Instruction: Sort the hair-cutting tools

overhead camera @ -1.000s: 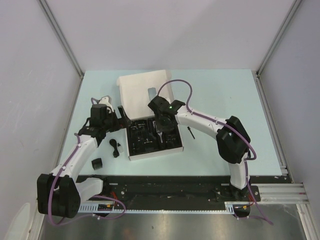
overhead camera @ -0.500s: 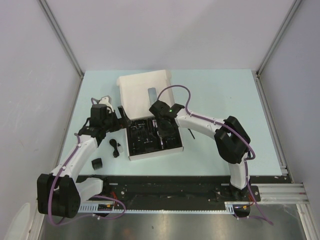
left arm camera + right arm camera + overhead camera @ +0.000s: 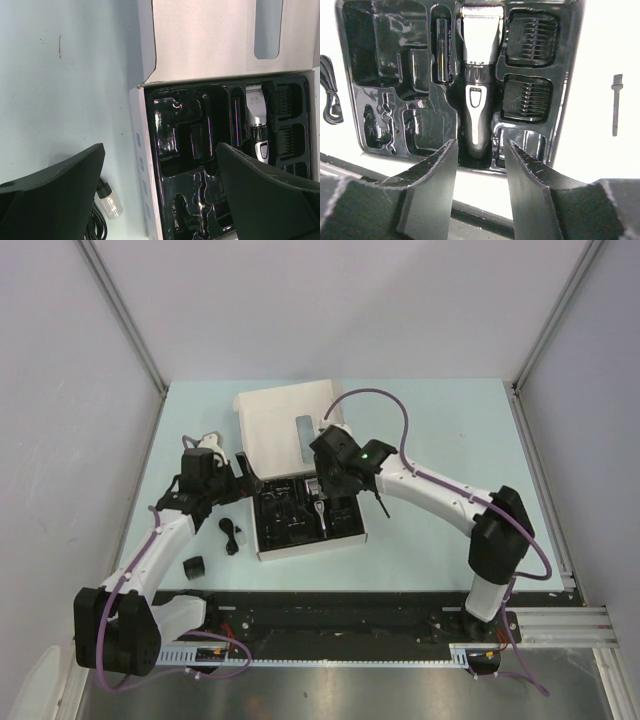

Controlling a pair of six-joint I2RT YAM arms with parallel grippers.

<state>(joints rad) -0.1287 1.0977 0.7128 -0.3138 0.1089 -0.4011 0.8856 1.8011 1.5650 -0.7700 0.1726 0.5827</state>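
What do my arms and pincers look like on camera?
The left arm and right arm are white links with black joints, each trailing a purple cable. A green light glows near the right wrist. Pincer fingers are black wedges.

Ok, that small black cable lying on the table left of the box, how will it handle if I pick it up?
Probably not too floppy: the cable lies in a tight, tied bundle, so a single pinch would likely lift it whole. It looks thin and light, so a push may slide it whole rather than unravel it.
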